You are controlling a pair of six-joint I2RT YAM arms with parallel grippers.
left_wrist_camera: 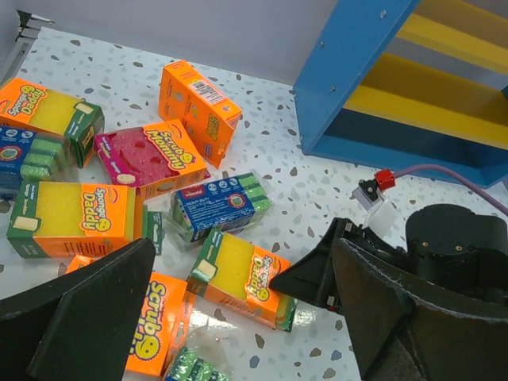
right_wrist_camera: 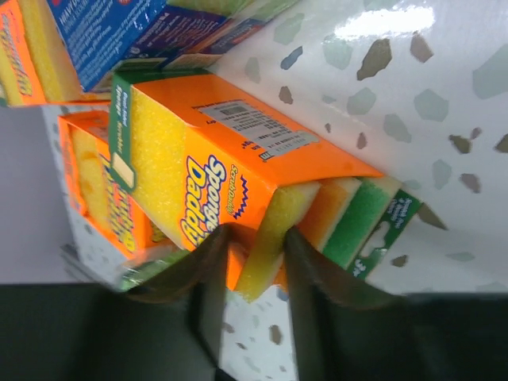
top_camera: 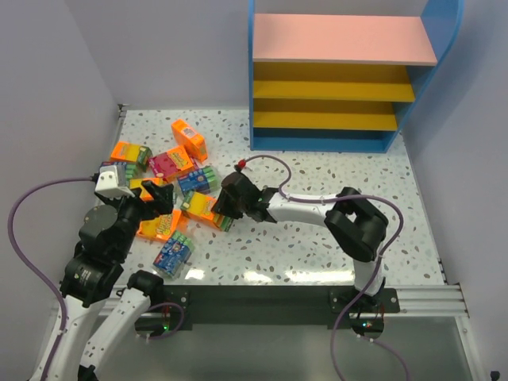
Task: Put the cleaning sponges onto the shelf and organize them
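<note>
Orange cardboard fills my right wrist view: the right gripper has its fingers straddling the yellow end of a Sponge Daddy pack. The tips are blurred, so I cannot tell whether they press it. The pack lies flat on the speckled table, long axis running away from the jaws, barcode label on one side, well apart from the shelf. My left gripper stands spread wide.

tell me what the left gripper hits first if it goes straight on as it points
Probably none of the packs: it points nearly level and would pass above the orange cardboard pack with the yellow sponge, seen between the left gripper's open fingers; the right gripper sits behind it.
</note>
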